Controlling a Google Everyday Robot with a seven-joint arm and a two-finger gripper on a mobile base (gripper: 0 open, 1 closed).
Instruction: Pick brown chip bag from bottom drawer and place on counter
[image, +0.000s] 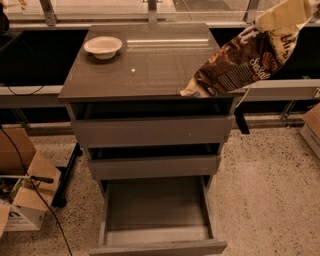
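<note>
The brown chip bag (246, 59) hangs tilted in the air over the right edge of the counter (150, 65). Its lower tip is just above the counter's front edge, right of centre. My gripper (315, 5) is at the top right corner of the view, almost wholly cut off by the frame edge. It holds the bag by its cream top end. The bottom drawer (155, 210) is pulled open and its flat grey floor is bare. The two shallower drawers above it are slightly open.
A white bowl (102, 46) sits at the counter's back left. Cardboard boxes (22, 195) and a cable lie on the floor to the left. Another box (312, 127) stands at the right edge. A rail runs behind the cabinet.
</note>
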